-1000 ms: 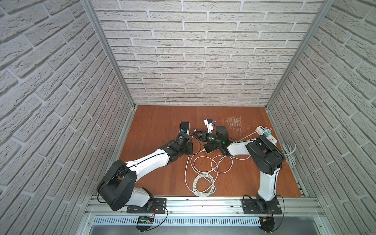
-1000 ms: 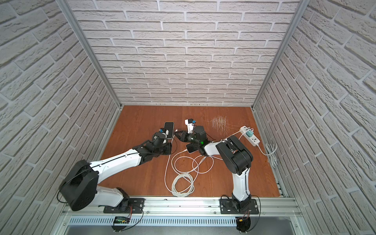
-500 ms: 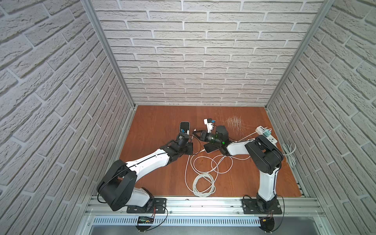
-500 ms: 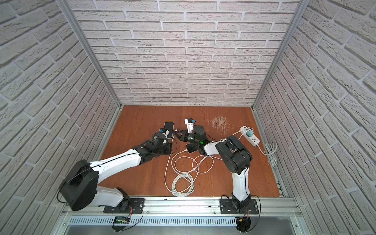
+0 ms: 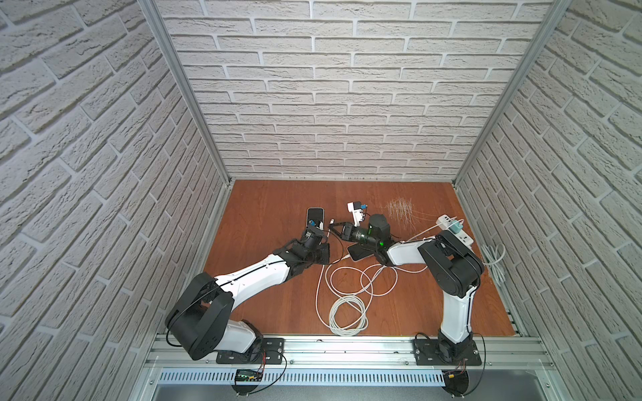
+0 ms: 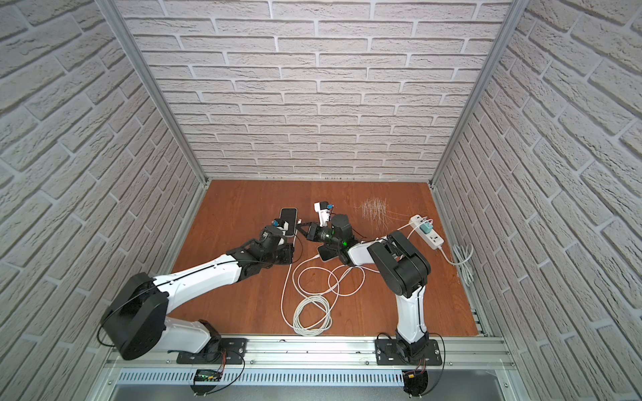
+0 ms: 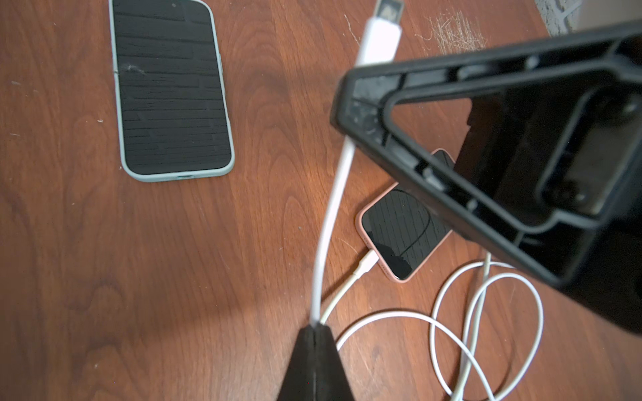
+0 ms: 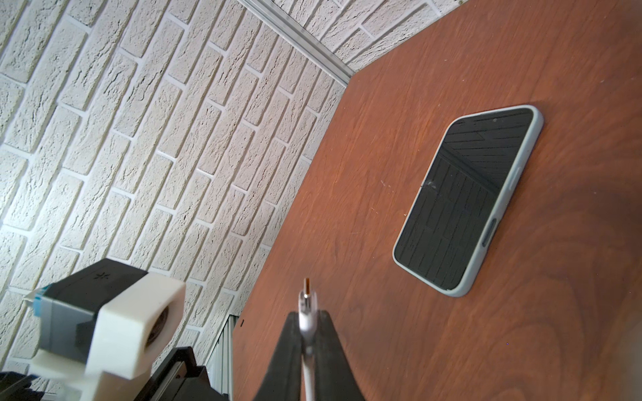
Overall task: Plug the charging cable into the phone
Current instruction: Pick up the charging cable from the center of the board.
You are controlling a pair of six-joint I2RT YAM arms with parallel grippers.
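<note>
By teal-cased phone (image 5: 315,217): L gripper (image 7: 314,330) & R gripper (image 8: 307,333) both tight on cable (image 7: 333,194), R just behind plug (image 8: 307,298).

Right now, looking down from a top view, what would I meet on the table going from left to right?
Mint-cased phone → pink phone → scratched patch of tabletop → white power strip → loose white cord by the wall.

Your right gripper (image 8: 308,321) has just squeezed in the last bit. A second ago its jaws stood a little apart; now they're tight on the white charging cable (image 7: 328,225), right behind the plug (image 8: 307,300) poking past the fingertips.
</note>
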